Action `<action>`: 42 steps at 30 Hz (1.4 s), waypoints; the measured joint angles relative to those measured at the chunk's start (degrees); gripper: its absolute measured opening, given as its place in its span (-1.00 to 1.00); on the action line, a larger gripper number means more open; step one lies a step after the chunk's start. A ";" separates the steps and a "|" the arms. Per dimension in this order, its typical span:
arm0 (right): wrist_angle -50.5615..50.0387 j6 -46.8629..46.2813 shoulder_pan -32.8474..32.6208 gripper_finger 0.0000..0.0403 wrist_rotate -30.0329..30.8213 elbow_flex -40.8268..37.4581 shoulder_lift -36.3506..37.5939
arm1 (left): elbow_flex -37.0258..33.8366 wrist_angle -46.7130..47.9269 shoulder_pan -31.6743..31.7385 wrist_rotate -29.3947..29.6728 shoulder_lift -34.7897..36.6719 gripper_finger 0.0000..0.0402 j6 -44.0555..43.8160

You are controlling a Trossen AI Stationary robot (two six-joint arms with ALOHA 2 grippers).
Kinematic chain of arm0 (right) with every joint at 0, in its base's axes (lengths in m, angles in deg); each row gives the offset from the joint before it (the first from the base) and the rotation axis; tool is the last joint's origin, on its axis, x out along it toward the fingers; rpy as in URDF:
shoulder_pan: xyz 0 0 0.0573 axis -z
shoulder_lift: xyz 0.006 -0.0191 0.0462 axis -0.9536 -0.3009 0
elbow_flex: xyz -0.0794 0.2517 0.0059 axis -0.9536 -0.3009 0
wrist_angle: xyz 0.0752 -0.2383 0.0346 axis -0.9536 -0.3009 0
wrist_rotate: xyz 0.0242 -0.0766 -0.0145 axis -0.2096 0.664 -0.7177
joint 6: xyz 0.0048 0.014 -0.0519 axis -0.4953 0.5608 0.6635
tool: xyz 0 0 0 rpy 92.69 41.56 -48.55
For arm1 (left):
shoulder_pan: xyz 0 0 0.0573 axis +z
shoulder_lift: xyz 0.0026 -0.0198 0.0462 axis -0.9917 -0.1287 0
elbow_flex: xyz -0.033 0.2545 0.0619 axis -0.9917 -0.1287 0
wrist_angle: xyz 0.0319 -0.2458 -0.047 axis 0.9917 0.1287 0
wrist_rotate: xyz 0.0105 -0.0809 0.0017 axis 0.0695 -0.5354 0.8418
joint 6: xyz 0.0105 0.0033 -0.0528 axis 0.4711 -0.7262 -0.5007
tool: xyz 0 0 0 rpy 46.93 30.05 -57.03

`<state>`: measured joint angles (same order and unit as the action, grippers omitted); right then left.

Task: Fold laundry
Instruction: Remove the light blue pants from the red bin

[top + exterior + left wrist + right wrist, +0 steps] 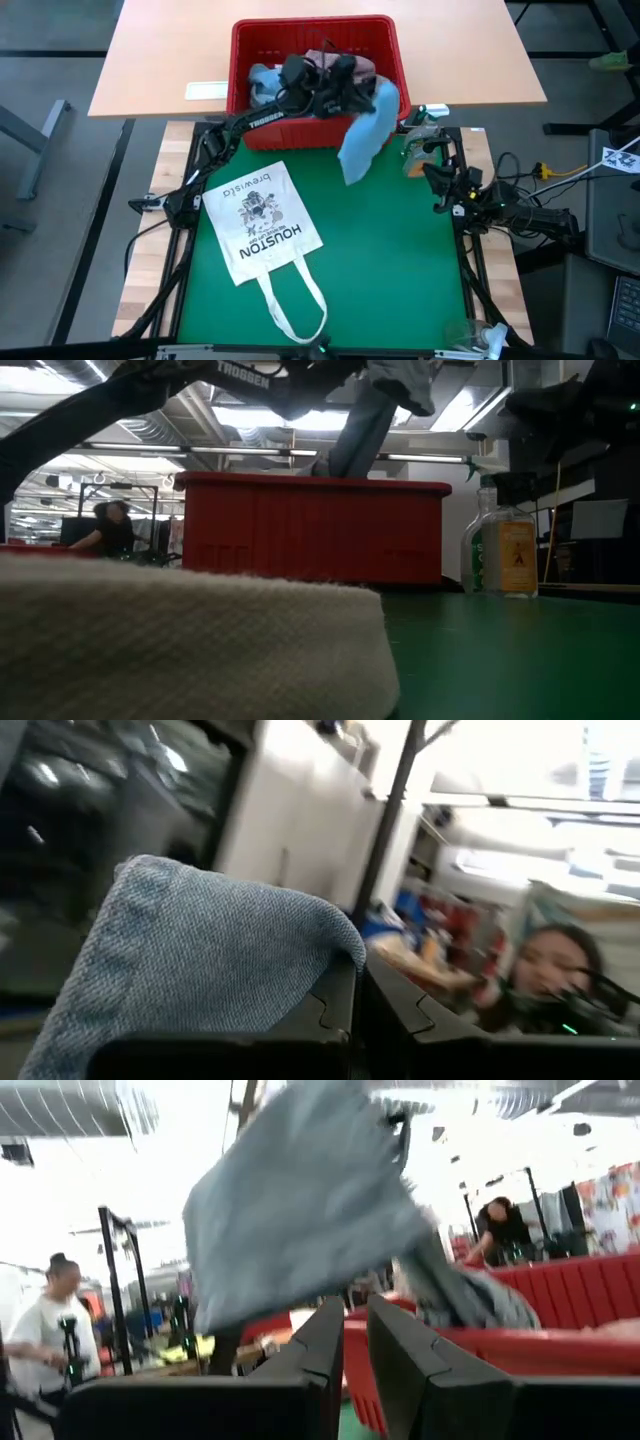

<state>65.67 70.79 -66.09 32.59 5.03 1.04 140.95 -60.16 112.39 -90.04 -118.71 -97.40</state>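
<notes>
One light blue woven cloth garment [362, 135] is held aloft, pinched between the closed fingers of the left gripper [372, 98], and hangs in the air above the red plastic basket [250, 40]. Further garments are heaped inside the basket. The right gripper [418, 138] is parked just beside the basket, its fingers narrowly parted around nothing. One printed cream tote bag [262, 225] is laid flat on the mat.

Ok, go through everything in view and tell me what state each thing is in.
Blue garment: lifted, hanging in the air above the basket.
Left tool: shut on the blue garment, above the basket.
Right tool: empty, fingers close together.
Red basket: upright, clothes inside.
Tote bag: flat on the green mat.
Spray bottle: upright.
</notes>
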 joint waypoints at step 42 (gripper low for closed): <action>-15.26 -4.55 0.00 0.24 -10.77 10.84 -11.43 | -13.84 39.53 -14.88 9.15 0.00 -0.96 50.36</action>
<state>50.41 66.24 -66.09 21.82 15.87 -10.39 127.11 -20.63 97.51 -80.89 -118.71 -47.04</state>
